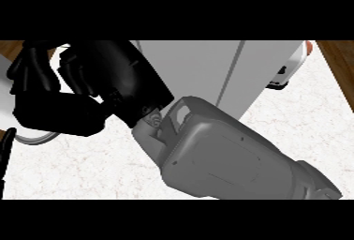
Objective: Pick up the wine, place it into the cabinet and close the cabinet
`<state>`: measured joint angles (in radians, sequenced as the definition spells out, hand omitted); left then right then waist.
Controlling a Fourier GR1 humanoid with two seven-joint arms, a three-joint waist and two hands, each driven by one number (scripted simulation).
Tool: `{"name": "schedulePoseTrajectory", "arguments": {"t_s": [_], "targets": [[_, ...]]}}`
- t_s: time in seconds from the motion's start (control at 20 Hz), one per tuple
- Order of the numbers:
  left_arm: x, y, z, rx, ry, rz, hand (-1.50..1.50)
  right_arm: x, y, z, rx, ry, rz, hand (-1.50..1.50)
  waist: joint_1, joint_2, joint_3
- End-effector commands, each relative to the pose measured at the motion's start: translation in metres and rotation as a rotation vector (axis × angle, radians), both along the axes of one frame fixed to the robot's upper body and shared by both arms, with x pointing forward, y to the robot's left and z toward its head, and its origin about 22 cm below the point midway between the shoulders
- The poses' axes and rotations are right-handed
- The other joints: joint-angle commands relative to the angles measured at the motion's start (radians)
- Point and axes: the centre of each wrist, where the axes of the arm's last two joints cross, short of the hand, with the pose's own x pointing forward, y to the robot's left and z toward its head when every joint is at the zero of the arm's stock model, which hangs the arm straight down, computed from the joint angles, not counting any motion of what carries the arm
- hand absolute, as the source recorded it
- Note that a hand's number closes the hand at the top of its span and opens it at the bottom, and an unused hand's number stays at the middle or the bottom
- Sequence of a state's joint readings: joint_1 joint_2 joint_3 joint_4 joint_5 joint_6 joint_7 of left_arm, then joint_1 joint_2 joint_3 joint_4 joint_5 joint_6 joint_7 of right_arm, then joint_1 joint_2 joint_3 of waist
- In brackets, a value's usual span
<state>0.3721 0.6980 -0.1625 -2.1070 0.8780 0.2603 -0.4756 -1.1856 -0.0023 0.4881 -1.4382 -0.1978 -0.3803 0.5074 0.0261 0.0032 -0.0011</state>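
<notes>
My right forearm [228,159] fills the middle of the head view, rising from the lower right toward the upper left. Its black right hand [104,79] hangs close to the camera at the upper left, just left of the cabinet. The pale grey cabinet [207,70] stands at the top centre, with a vertical door seam running down its front; the door looks flush with the front. No wine bottle shows anywhere; the hand and forearm hide much of the counter. My left hand just shows at the left edge, low in the view.
A white round plate [38,137] with a grey rim peeks out under the hand at the left. A white and red object [294,63] stands right of the cabinet. White marble counter [297,126] shows at the right and lower left.
</notes>
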Motion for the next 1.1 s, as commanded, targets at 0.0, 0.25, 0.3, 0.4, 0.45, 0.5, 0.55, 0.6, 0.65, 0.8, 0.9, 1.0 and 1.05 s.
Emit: {"name": "schedulePoseTrajectory", "arguments": {"t_s": [0.0,0.25,0.3,0.4,0.45,0.5,0.55,0.6,0.65,0.8,0.9,1.0,1.05], "targets": [[0.002,0.004,0.002,-0.004,0.003,-0.006,-1.50,0.035,-0.002,-0.001,-0.009,0.033,-0.031,1.50,-0.002,0.000,0.000],[-0.004,0.014,0.001,0.011,-0.007,0.017,-1.50,0.063,-0.009,-0.028,-0.025,0.034,-0.065,1.50,0.001,0.000,0.000],[0.010,0.004,-0.004,0.005,-0.015,0.023,-1.50,0.066,-0.010,-0.013,-0.029,0.036,-0.057,1.50,-0.013,0.001,0.000],[0.011,0.009,-0.004,0.012,-0.009,0.003,-1.50,0.093,-0.043,-0.029,-0.004,0.030,-0.070,1.50,-0.007,0.008,0.000],[0.004,0.001,-0.009,0.003,-0.006,0.010,-1.50,0.093,-0.027,-0.038,-0.032,0.019,-0.084,1.50,0.004,0.008,0.000],[0.003,0.016,0.001,0.032,-0.003,-0.007,-1.50,0.101,-0.043,-0.026,-0.014,0.028,-0.094,1.50,0.008,0.006,0.000],[0.003,0.005,-0.002,0.013,0.002,0.003,-1.50,0.102,-0.044,-0.026,-0.034,0.012,-0.107,1.50,0.001,0.005,0.000],[0.008,0.005,-0.010,-0.006,0.001,-0.020,-1.50,0.103,-0.039,-0.030,-0.039,0.005,-0.115,1.50,-0.002,0.008,-0.001],[0.012,0.009,-0.002,0.019,-0.003,-0.014,-1.50,0.103,-0.042,-0.031,-0.052,-0.017,-0.138,1.50,-0.005,0.007,0.000],[0.017,-0.001,-0.004,0.000,-0.002,-0.011,-1.50,0.110,-0.048,-0.030,-0.089,-0.043,-0.146,1.50,-0.010,0.012,0.000],[0.014,0.005,-0.001,0.027,-0.011,-0.010,-1.50,0.109,-0.045,-0.044,-0.101,-0.040,-0.148,1.50,0.001,0.008,0.000],[0.016,0.006,0.008,0.007,-0.019,-0.024,-1.50,0.117,-0.065,-0.046,-0.096,-0.049,-0.169,1.50,-0.001,0.009,0.001],[0.016,0.000,-0.003,-0.002,0.006,-0.010,-1.50,0.111,-0.051,-0.051,-0.111,-0.041,-0.125,1.50,-0.005,0.009,0.000]]}}
